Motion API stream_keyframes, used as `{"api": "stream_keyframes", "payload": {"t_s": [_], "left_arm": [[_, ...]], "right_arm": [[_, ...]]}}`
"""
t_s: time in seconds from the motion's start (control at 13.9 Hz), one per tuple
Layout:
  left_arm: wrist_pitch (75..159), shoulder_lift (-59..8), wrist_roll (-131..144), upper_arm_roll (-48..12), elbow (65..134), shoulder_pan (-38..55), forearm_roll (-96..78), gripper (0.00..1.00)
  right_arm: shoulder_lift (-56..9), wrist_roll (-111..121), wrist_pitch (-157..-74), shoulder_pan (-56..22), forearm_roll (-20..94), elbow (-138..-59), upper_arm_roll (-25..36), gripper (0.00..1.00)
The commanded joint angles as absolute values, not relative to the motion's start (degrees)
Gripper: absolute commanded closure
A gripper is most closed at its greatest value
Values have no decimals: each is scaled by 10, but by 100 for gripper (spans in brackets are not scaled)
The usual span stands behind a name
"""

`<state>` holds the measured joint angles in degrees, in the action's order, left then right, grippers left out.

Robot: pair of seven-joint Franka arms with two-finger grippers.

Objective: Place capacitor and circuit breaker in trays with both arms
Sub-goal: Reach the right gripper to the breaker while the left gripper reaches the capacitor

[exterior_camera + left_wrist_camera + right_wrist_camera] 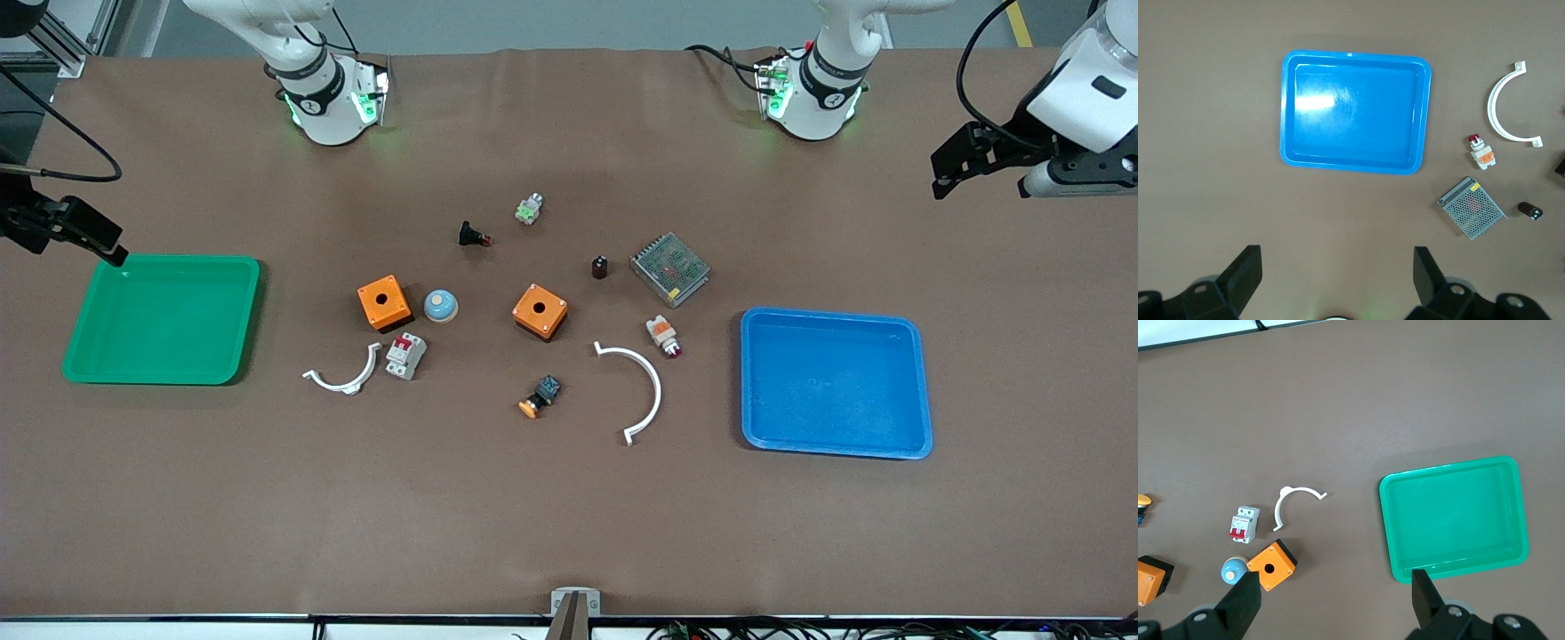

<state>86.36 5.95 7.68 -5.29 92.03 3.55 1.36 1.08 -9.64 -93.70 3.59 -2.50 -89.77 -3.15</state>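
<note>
Nearest, on the matte brown counter (569,516): an orange-capped push-button (540,396) and a large thin white plastic arc (633,389), both nearer the front camera than one orange box (540,311), the landmark. Toward the left arm's end from that box, a glossy blue tray (836,383) with rounded corners and raised rim, bare inside. Toward the right arm's end from it, the circuit breaker (405,355), a light-grey rectangular block with red switch, lying beside a smaller white arc (343,374). Farther than the box, the capacitor (600,267), a tiny dark cylinder, just beside a perforated metal mesh unit (670,268). About level with the box, the green tray (162,318) at the right arm's end. Left pincer (1337,283) up over bare counter near the blue tray, black fingers spread wide, holding nothing. Right pincer (1336,600) over the green tray's edge, likewise wide apart and unladen.
</note>
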Motion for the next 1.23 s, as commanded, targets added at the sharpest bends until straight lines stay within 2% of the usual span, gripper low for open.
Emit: {"api": "stream_keyframes", "payload": {"t_s": [0.0, 0.36, 0.58, 0.94, 1.15], "left_arm": [[855, 52, 62, -54, 907, 37, 12, 0], [855, 38, 75, -61, 906, 45, 11, 0], [871, -1, 113, -113, 911, 46, 7, 0], [997, -93, 323, -203, 932, 67, 14, 0], [1068, -178, 510, -207, 935, 164, 59, 0]], "right_arm": [[21, -90, -934, 44, -14, -904, -34, 0], [20, -90, -933, 44, -14, -904, -33, 0], [11, -90, -938, 42, -13, -904, -33, 0], [-39, -89, -949, 53, 31, -903, -33, 0], [-76, -99, -950, 33, 59, -913, -38, 0]]}}
